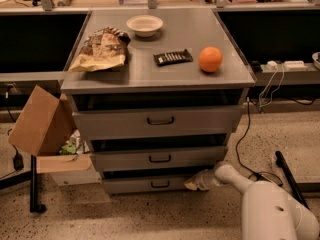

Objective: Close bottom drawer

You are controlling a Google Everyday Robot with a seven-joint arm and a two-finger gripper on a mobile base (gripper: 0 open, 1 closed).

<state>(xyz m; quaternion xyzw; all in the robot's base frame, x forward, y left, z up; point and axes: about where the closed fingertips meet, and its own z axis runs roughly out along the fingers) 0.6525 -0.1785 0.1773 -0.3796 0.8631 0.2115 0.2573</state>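
Observation:
The bottom drawer (145,184) is the lowest tier of the grey cabinet, with a short front panel and a small dark bar handle (160,184). It stands slightly out, with a dark gap above its front. My gripper (192,183) reaches in from the lower right on a white arm (270,209) and rests against the right end of the drawer front.
The middle drawer (159,158) and top drawer (159,120) also stand a little out. On the cabinet top lie a chip bag (101,50), a white bowl (144,25), a dark snack bar (173,57) and an orange (210,59). A cardboard box (41,121) sits at left; cables trail at right.

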